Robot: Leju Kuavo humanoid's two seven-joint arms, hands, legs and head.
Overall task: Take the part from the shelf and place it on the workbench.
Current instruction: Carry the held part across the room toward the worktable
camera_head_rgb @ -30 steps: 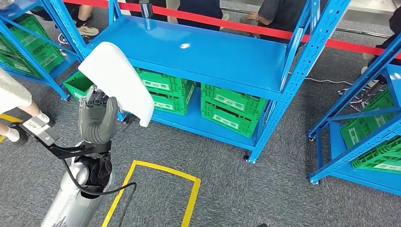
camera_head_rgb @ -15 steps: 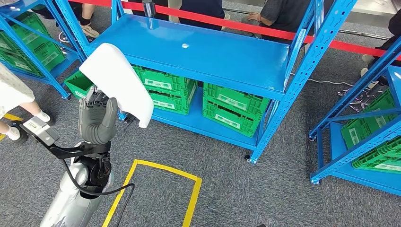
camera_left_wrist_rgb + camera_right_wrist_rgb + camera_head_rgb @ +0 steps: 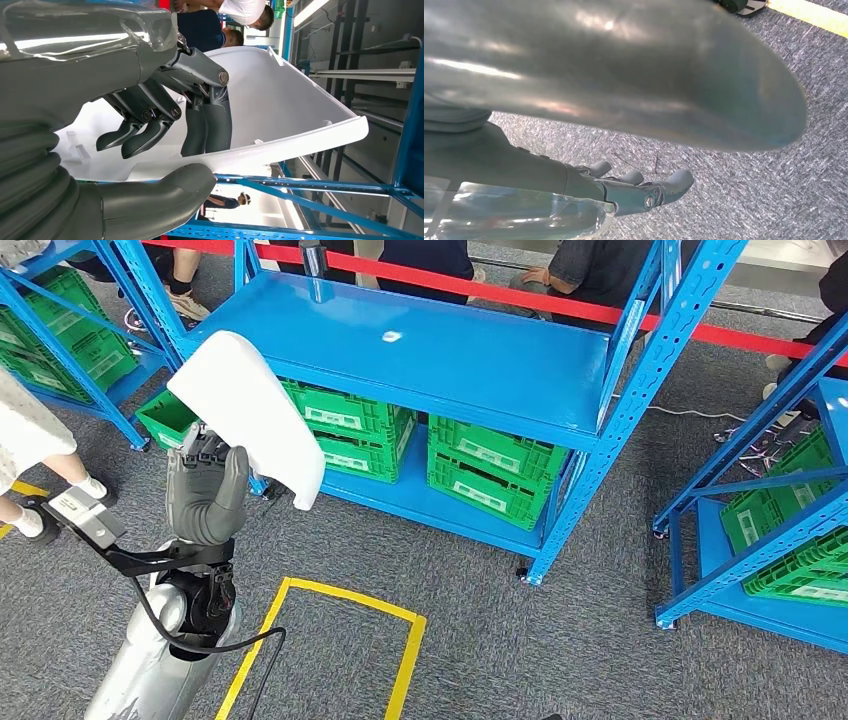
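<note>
The left hand (image 3: 207, 495) is raised at the near left of the scene and holds the white part (image 3: 250, 410), a curved plastic panel. In the left wrist view the dark fingers (image 3: 205, 117) press against the inner, hollow face of the panel (image 3: 280, 100) while the thick grey thumb (image 3: 165, 192) lies along its rim on the other side, so the edge is clamped between them. The panel stands up and tilts to the right above the hand, clear of the blue shelf (image 3: 420, 355), whose top board lies just beyond it. Green crates (image 3: 490, 465) sit on the shelf's lower level, and more of them fill the racks at far left and far right. A yellow tape square (image 3: 400, 615) marks the grey carpet near the robot.

The right hand (image 3: 634, 187) hangs over the carpet (image 3: 749, 190) with nothing in it; its fingers curl only slightly and stay apart.

A person's legs (image 3: 35, 455) stand at the left edge, and other people are behind a red barrier tape (image 3: 560, 305) on the far side of the shelf.
</note>
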